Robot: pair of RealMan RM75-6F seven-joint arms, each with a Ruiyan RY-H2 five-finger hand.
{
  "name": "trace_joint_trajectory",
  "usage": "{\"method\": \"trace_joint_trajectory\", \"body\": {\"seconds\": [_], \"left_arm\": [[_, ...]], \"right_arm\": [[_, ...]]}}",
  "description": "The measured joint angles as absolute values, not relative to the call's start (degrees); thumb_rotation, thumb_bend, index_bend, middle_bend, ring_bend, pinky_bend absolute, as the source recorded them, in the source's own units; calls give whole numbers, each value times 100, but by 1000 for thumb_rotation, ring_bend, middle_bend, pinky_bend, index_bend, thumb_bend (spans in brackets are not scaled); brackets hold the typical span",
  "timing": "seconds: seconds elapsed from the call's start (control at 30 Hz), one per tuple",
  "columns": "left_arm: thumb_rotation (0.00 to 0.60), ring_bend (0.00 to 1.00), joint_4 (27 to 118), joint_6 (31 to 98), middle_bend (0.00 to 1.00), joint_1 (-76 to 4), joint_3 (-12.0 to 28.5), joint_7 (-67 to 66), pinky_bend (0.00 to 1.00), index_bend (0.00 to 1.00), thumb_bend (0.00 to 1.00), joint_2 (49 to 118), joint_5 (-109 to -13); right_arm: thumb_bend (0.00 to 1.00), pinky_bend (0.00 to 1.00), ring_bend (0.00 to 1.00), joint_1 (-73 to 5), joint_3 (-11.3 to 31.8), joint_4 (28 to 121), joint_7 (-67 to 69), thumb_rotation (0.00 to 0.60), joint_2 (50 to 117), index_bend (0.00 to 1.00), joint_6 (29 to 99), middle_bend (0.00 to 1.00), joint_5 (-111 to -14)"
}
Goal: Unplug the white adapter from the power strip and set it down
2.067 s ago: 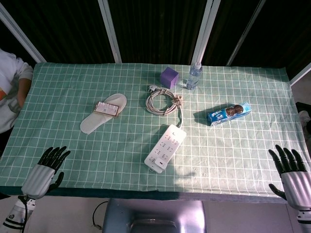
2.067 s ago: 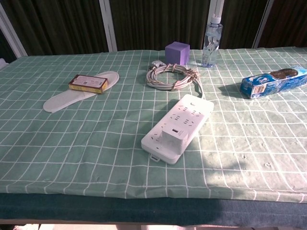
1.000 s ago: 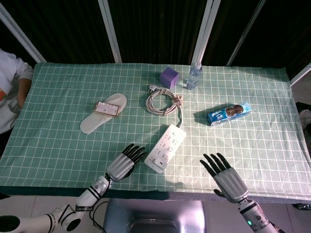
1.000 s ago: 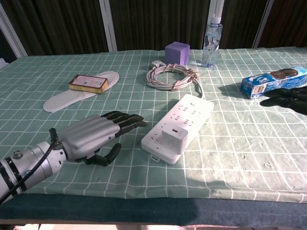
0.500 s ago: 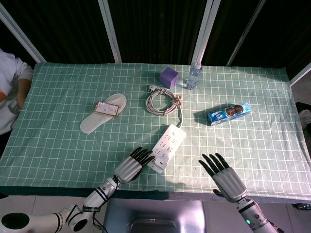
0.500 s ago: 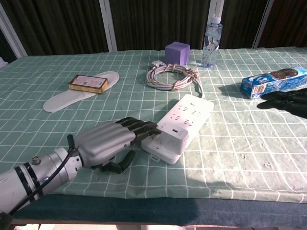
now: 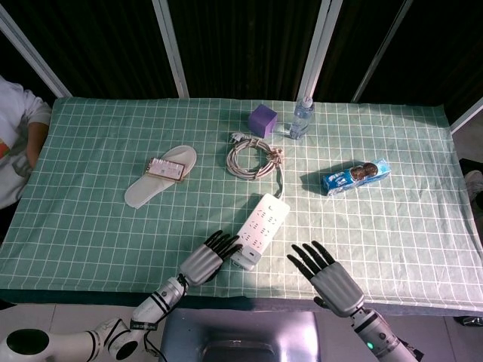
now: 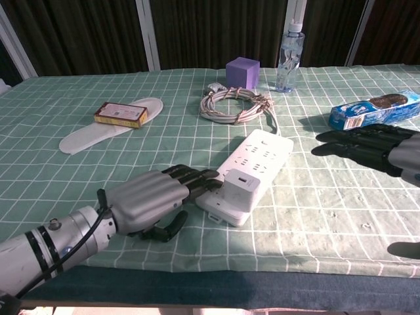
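Observation:
The white power strip (image 7: 259,225) (image 8: 261,156) lies diagonally near the table's front edge. The white adapter (image 8: 239,189) (image 7: 244,256) is plugged into its near end. My left hand (image 7: 205,256) (image 8: 147,197) lies flat beside that end, fingers stretched out and resting on the strip's near-left corner, right next to the adapter. It holds nothing. My right hand (image 7: 324,275) (image 8: 371,146) hovers to the right of the strip, fingers spread, apart from it and holding nothing.
A coiled cable (image 7: 253,158) runs from the strip's far end. Behind it stand a purple cube (image 7: 263,119) and a water bottle (image 7: 301,119). A blue cookie pack (image 7: 355,176) lies right; a slipper (image 7: 155,182) with a small box on it lies left.
My right hand has moved left, closer to the strip. My left hand has pushed a little further onto the strip's near end, and the strip has shifted slightly.

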State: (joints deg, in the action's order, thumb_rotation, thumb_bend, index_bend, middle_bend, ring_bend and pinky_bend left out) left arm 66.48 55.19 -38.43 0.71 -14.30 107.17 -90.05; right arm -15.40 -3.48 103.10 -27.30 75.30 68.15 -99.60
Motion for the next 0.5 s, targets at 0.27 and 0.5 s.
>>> {"method": "trace_joint_trajectory", "body": {"seconds": [0.27, 0.5], "left_arm": [[600, 0, 6636, 5487, 20, -3874, 44, -1518, 17, 0, 727, 10734, -8940], [600, 0, 6666, 5516, 20, -3882, 18, -1551, 18, 0, 728, 10718, -8920]], "right_arm": [[163, 0, 0, -2010, -51, 9928, -3553, 600, 8281, 0, 6240, 0, -9982], [163, 0, 0, -2421, 228, 9315, -4110, 600, 8928, 0, 5945, 16, -9940]]}}
